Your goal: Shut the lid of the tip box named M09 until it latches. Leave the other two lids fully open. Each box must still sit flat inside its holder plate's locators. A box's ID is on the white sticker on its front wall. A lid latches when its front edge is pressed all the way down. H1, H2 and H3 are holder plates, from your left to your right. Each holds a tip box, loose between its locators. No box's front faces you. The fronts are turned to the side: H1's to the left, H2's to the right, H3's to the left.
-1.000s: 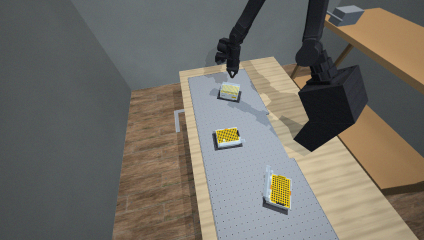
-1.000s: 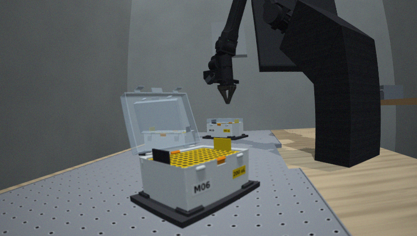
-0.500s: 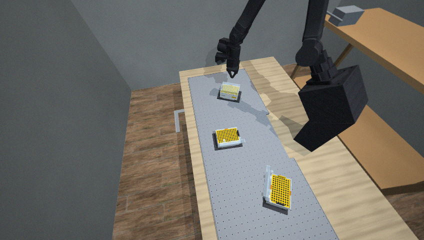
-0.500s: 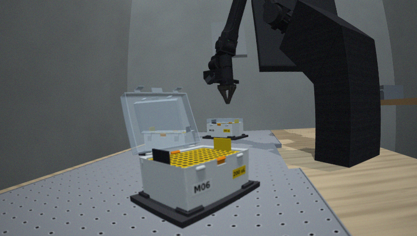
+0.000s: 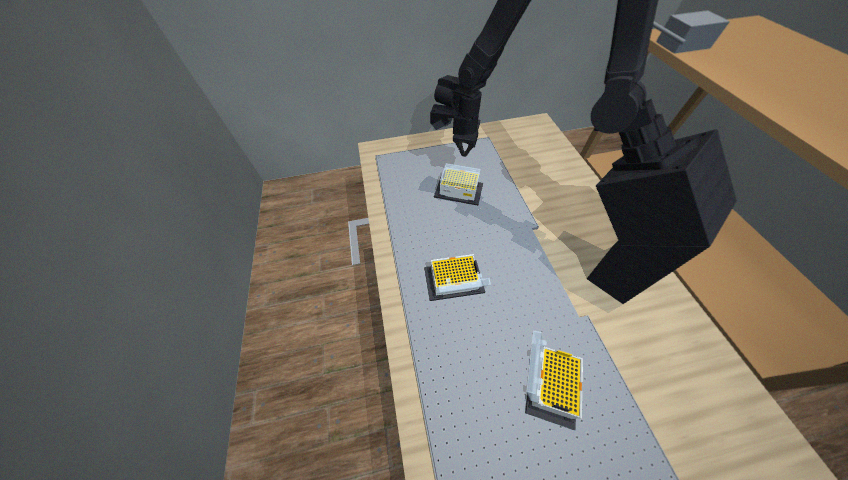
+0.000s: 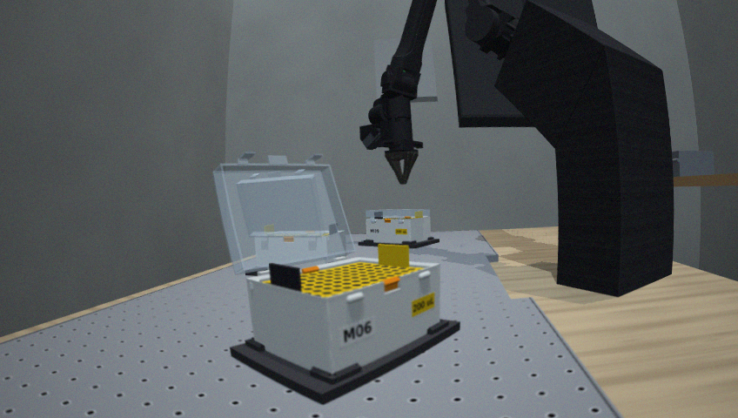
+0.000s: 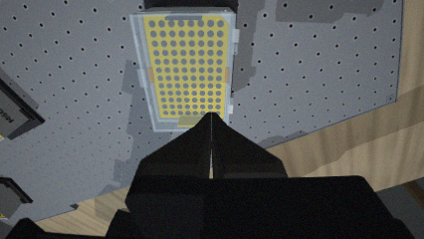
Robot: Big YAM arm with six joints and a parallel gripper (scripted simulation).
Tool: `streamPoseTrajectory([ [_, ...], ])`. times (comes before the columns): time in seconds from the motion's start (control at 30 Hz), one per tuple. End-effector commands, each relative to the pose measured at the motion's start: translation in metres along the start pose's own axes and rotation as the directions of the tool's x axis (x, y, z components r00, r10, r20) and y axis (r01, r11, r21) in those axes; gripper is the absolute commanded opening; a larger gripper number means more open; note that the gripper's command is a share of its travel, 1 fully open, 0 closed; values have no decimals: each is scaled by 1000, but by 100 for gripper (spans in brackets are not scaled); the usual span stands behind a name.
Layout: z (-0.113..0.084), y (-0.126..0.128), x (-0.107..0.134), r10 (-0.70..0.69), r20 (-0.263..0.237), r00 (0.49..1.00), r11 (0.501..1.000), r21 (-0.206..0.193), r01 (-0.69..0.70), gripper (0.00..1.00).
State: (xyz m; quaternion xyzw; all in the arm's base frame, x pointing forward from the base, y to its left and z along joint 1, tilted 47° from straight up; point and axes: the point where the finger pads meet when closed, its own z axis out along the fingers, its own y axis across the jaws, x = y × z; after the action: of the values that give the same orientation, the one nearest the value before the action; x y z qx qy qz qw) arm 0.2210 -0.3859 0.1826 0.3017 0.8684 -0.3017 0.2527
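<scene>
Three white tip boxes with yellow tip racks stand on dark holder plates on the grey perforated board. The far box (image 5: 459, 181) has its clear lid lying down over the tips. Its sticker (image 6: 375, 230) is small and reads like M09. I cannot tell whether the lid is latched. My gripper (image 5: 463, 148) is shut and empty, and hangs above this box, apart from it. It also shows in the exterior view (image 6: 401, 178) and in the wrist view (image 7: 211, 119), over the box (image 7: 188, 70). The middle box (image 5: 455, 273) and the near box M06 (image 6: 344, 305) have their lids open.
The arm's large black base block (image 5: 660, 208) stands on the wooden table to the right of the board. A wooden shelf (image 5: 761, 77) with a grey device (image 5: 693, 29) is at the far right. M06's upright clear lid (image 6: 279, 212) partly hides the middle box.
</scene>
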Motion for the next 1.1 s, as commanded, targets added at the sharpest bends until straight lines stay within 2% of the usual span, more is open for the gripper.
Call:
streamPoseTrajectory([
  [0.0,-11,-10,-15,19,48,999,1000,24,-20,0],
  [0.17,-11,-10,-15,19,48,999,1000,24,-20,0],
  [0.2,-13,-6,-9,15,26,1000,1000,13,-15,0],
  [0.4,-24,0,-7,8,24,1000,1000,4,-8,0],
  [0.77,-43,-5,-10,16,29,999,1000,12,-16,0],
  [1.07,-67,-8,-22,15,51,999,1000,16,-16,0],
])
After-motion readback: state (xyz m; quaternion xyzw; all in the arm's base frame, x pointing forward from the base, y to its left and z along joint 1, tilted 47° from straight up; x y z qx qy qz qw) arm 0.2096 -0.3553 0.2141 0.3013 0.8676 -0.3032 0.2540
